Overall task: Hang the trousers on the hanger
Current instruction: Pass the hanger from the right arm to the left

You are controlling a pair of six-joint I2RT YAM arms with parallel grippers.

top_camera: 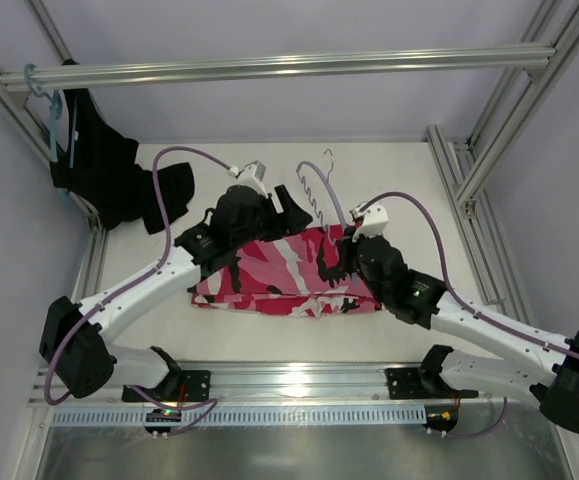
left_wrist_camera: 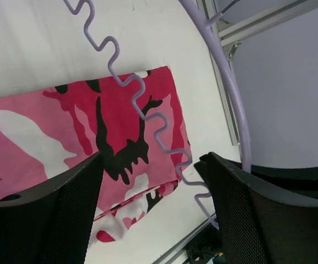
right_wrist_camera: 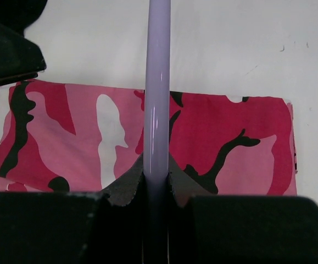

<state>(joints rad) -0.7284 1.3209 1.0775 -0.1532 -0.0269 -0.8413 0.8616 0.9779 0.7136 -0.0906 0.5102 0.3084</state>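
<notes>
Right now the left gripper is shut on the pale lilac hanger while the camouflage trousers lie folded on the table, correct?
Not quite: it is the right gripper that is shut on the hanger, as the right wrist view shows. The left gripper is open, with the hanger's wavy bar beyond its fingertips. The trousers do lie folded on the table.

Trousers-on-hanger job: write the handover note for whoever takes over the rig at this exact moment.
Grippers: the right gripper is shut on a straight bar of the hanger; the left gripper is open and holds nothing.
Things: the trousers lie folded flat on the table, and the hanger's wavy bar crosses over one end.
Done: hanger gripped.
Left: get the trousers draped over the hanger.
</notes>
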